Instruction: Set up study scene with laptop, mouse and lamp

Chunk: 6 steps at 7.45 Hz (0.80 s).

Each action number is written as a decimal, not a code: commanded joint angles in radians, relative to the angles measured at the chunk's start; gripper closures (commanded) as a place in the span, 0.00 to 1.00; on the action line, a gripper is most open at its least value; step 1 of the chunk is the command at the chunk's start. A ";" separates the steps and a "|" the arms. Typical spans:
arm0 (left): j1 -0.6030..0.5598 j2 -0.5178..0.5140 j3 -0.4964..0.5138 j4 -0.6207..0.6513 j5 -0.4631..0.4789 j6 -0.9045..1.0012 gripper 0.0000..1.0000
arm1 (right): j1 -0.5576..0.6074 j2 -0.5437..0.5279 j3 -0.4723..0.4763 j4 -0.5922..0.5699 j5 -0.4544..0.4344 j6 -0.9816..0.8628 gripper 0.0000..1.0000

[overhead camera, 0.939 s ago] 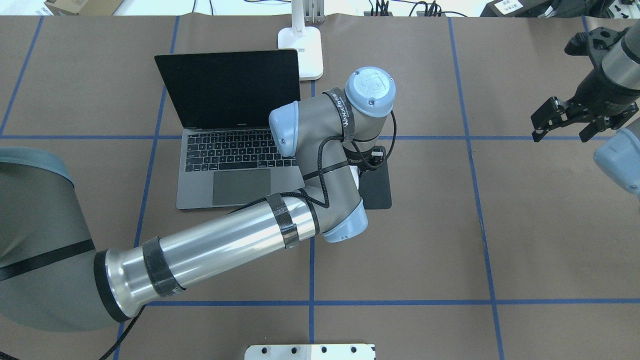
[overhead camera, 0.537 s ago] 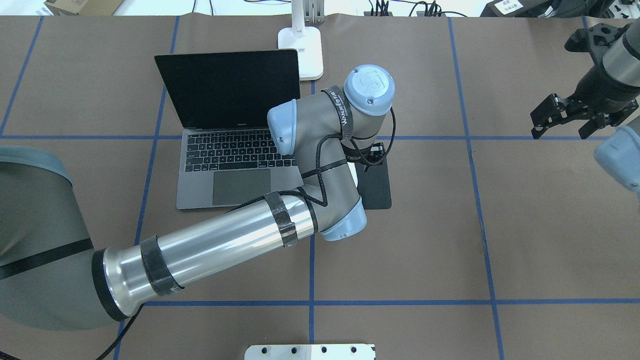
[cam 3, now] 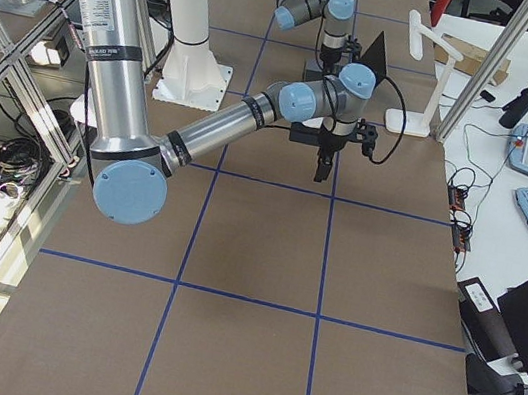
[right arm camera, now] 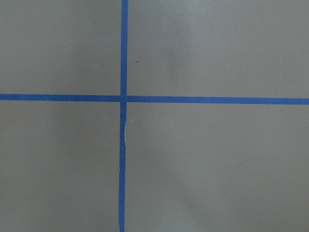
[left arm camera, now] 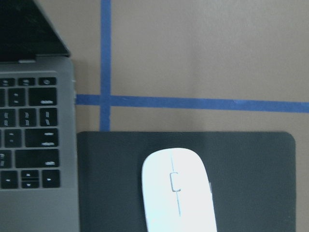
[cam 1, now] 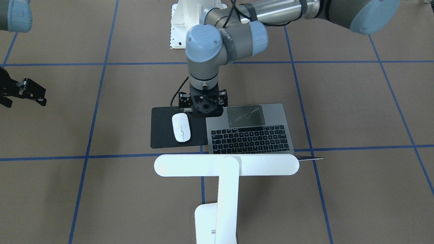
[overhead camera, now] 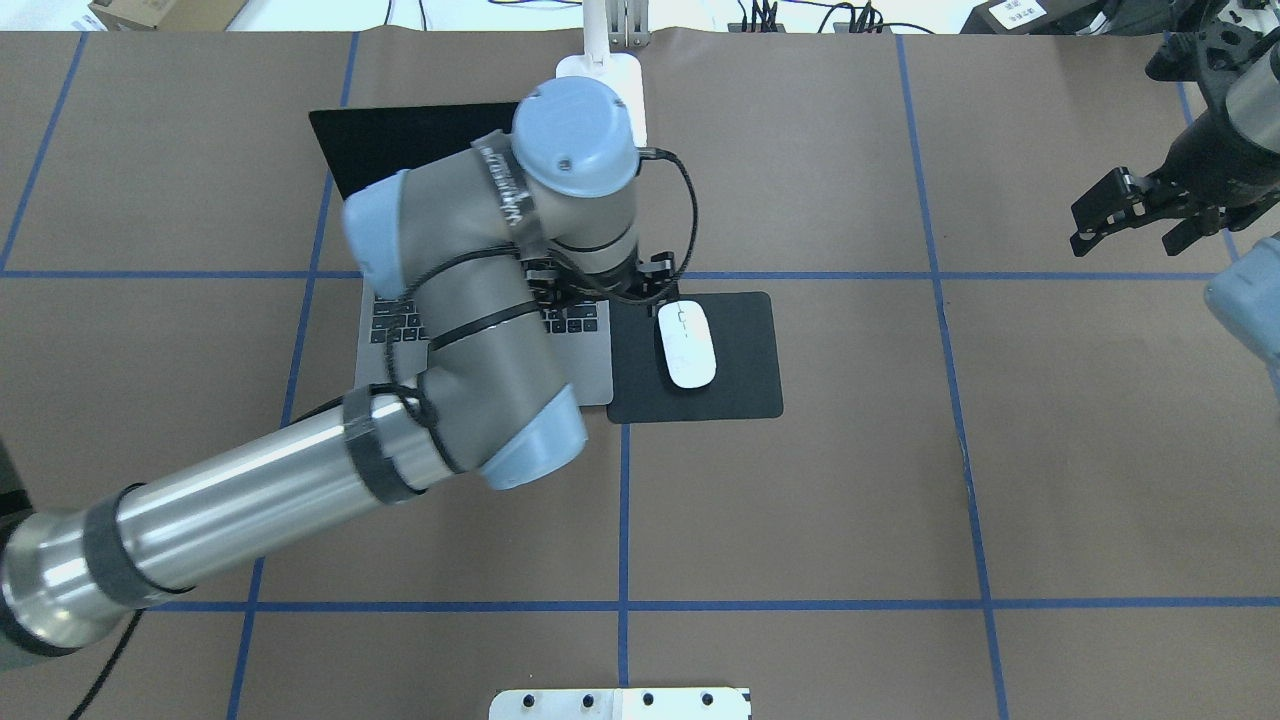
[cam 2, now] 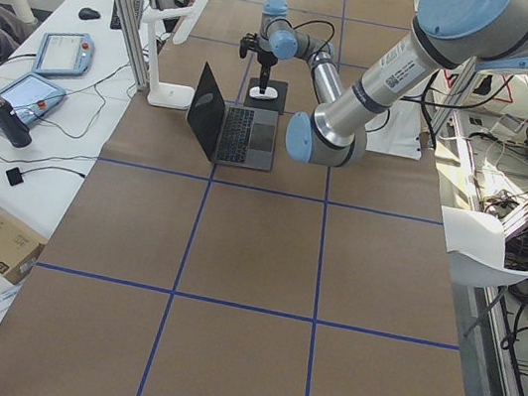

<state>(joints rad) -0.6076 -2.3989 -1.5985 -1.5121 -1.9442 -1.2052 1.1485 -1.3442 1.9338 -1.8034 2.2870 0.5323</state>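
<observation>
**Mouse lying on its mat, left gripper hanging empty beside it**

Working outward from the robot's side, the white pedestal [overhead camera: 620, 703] is sitting at the near edge of the desk [overhead camera: 850, 480]. Further out, the mouse [overhead camera: 686, 345] is lying flat on the black mat [overhead camera: 745, 350], untouched by either arm. The mat is butting against the right edge of the laptop [cam 1: 251, 134], which is standing open with its screen dark.

The left gripper [cam 1: 203, 104] is hovering, raised clear, over the seam where the mat meets the laptop and just to the mouse's left. Its jaws are looking spread and it is carrying nothing. The right gripper [overhead camera: 1124, 245] is hanging well apart on the robot's right, jaws spread and also empty.

Farthest out, the lamp [cam 1: 226, 164] is standing upright behind the laptop lid, with its bar reaching across above the hinge.

All three things seem to be sitting where a study scene wants them, so little is looking left to do.

If the mouse needs nudging, it is probably light, and its glossy, curved shell is likely slippery — best pinched low across its narrow sides. The laptop is stiff and heavier, and its lid is thin, so the deck edge is the safer hold. The lamp is looking top-heavy — gripping low on its arm seems wisest.
</observation>
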 commanded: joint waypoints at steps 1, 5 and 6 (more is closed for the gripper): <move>-0.040 0.423 -0.463 0.024 -0.009 0.141 0.00 | 0.046 -0.067 -0.003 0.056 -0.011 -0.027 0.00; -0.402 0.854 -0.543 -0.013 -0.104 0.668 0.00 | 0.262 -0.284 -0.010 0.064 0.009 -0.404 0.00; -0.630 0.860 -0.411 -0.011 -0.274 0.977 0.00 | 0.313 -0.300 -0.027 0.064 0.017 -0.428 0.00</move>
<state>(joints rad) -0.9734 -1.5898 -2.1293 -1.5203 -2.0503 -0.5788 1.3912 -1.6054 1.9216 -1.7396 2.2930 0.1675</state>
